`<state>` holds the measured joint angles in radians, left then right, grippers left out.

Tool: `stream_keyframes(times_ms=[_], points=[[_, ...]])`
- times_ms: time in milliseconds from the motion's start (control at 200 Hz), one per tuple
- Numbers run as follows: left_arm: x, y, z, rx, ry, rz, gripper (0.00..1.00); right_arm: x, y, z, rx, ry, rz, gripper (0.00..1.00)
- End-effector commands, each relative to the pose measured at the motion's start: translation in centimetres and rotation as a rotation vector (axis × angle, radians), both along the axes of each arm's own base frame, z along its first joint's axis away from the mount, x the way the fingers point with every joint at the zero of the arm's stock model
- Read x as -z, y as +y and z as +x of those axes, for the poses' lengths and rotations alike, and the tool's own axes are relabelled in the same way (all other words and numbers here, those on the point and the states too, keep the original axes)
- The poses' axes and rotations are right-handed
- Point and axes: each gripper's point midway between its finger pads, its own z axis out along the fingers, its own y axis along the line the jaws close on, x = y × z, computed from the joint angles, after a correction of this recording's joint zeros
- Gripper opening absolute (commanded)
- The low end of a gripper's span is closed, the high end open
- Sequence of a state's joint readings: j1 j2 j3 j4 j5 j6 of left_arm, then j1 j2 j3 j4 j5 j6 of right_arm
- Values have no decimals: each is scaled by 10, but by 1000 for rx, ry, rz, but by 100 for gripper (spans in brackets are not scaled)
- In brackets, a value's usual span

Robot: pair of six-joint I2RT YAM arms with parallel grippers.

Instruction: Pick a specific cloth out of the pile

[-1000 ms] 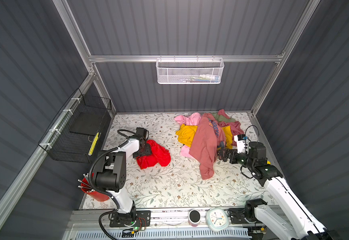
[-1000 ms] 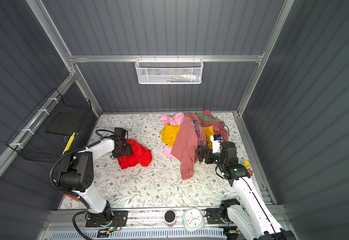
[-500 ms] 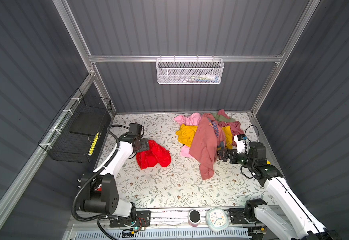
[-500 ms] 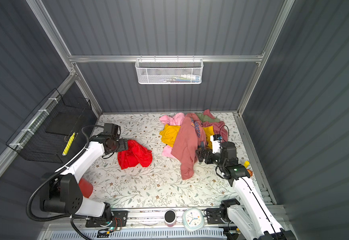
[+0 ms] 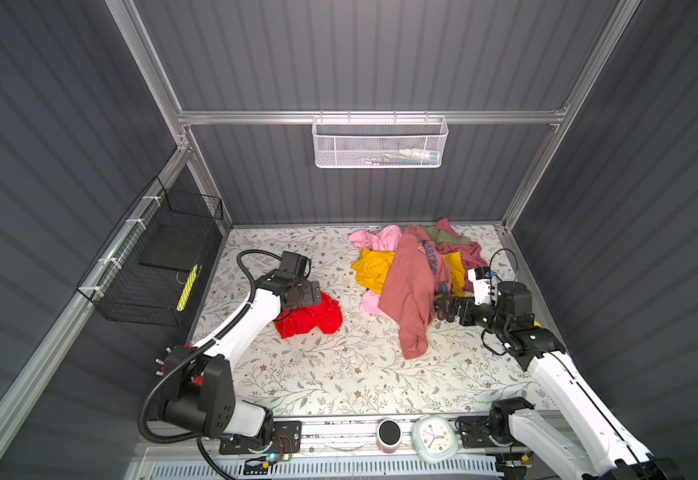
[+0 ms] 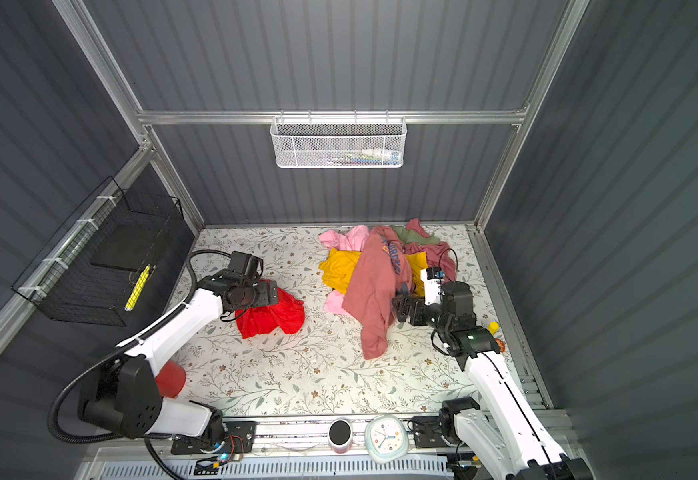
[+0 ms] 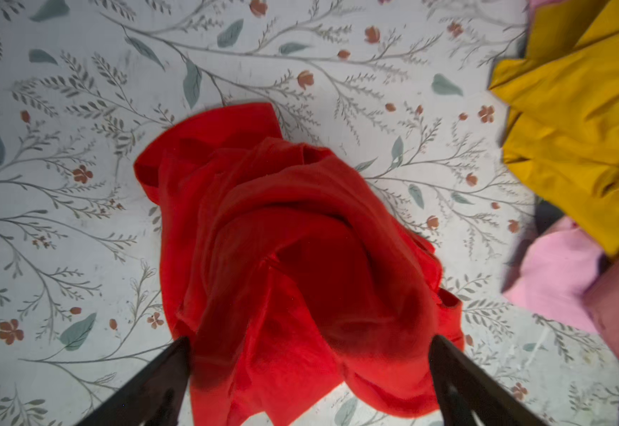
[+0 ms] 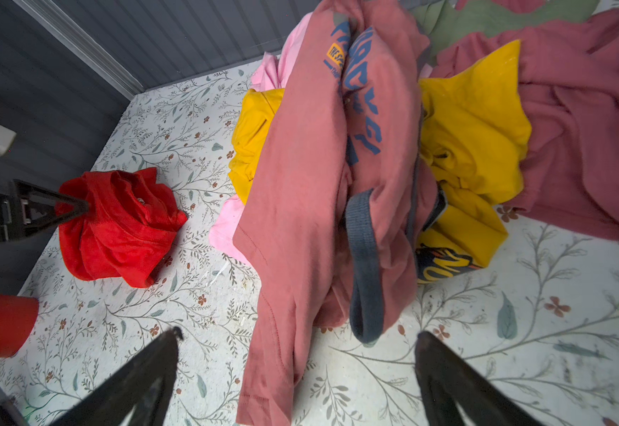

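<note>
Now that my left pincer (image 5: 312,296) has opened wide, both top views show the cloth (image 5: 309,320) lying on the table (image 5: 339,374) well apart from the pile (image 5: 409,286), the left wrist view shows it loose between my jaws, and the picking seems finished.

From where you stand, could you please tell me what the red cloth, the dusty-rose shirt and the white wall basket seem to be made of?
The red cloth: thin fabric with a slight sheen, falling in fine soft folds; fibre unclear. The dusty-rose shirt: thicker matte knit, probably cotton jersey, with stitched hems. The white wall basket: perforated mesh, likely painted metal.
</note>
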<state>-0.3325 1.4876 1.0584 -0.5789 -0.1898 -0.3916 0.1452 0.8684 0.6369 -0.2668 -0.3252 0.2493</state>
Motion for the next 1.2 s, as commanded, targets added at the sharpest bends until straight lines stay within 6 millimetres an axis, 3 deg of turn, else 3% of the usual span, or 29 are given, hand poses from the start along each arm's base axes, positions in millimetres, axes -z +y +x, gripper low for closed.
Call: stream_keyframes(times_ms=[0, 210, 380, 470, 721, 1006, 1031, 1196], points=[[27, 1, 0, -21, 62, 18, 100, -6, -7, 2, 24, -14, -36, 99], [62, 0, 12, -19, 118, 55, 90, -1, -12, 2, 49, 3, -59, 99], [83, 4, 20, -7, 155, 117, 51, 3, -17, 2, 69, 14, -82, 99], [90, 5, 27, 10, 154, 143, 38, 5, -19, 1, 74, 19, -90, 99], [106, 23, 62, 18, 142, 146, 35, 9, -23, 1, 86, 29, -107, 99], [107, 28, 110, 88, 132, 169, 37, 13, -31, 5, 127, 35, -126, 99], [97, 27, 124, 86, 102, 167, 38, 13, -32, 5, 131, 34, -129, 99], [103, 33, 137, 95, 113, 168, 43, 13, -40, 7, 166, 10, -149, 99]])
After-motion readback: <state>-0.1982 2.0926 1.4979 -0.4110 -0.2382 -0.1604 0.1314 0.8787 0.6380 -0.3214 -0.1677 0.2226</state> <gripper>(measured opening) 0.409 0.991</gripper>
